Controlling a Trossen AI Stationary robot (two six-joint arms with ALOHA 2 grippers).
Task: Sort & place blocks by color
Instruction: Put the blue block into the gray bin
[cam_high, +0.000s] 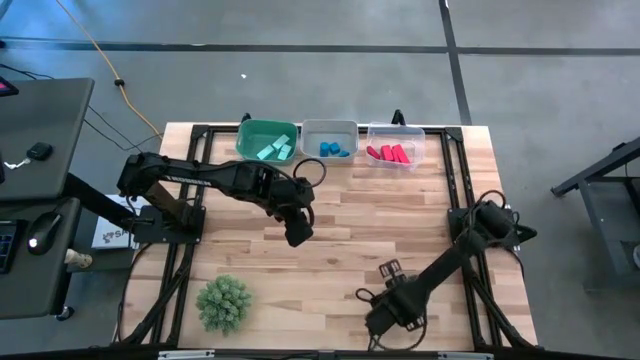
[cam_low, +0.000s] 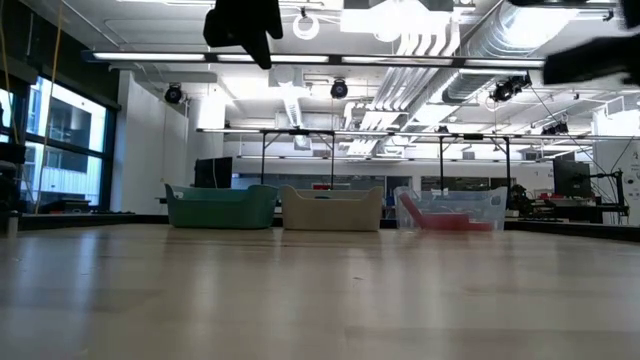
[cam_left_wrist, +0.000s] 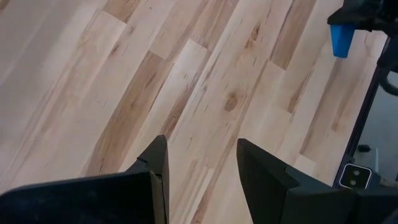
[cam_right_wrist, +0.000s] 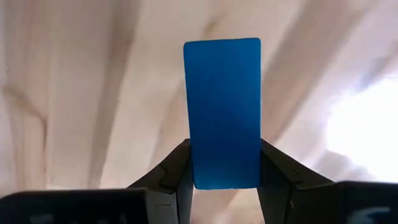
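Landmark: grey plastic bin (cam_high: 329, 130), middle of three at the far edge of the light wooden plank table (cam_high: 340, 225).

- Green plastic bin (cam_high: 262, 132): just beside the grey bin, on the left arm's side; holds light teal blocks (cam_high: 273, 150).
- Grey bin: holds blue blocks (cam_high: 335, 149).
- Clear plastic bin (cam_high: 396, 137): just beside the grey bin, on the right arm's side; holds red bar blocks (cam_high: 389, 153).
- Blue rectangular bar block (cam_right_wrist: 222, 112): well apart from the grey bin, at the near table edge, clamped between the two dark fingers of the right gripper (cam_right_wrist: 225, 163) and standing out past their tips.
- Left gripper (cam_left_wrist: 202, 160): above bare table, near the grey bin, toward the table's middle; fingers parted with a moderate gap, nothing between them.
- Green spiky plant-like ball (cam_high: 223, 303): well apart from the grey bin, at the near corner on the left arm's side.
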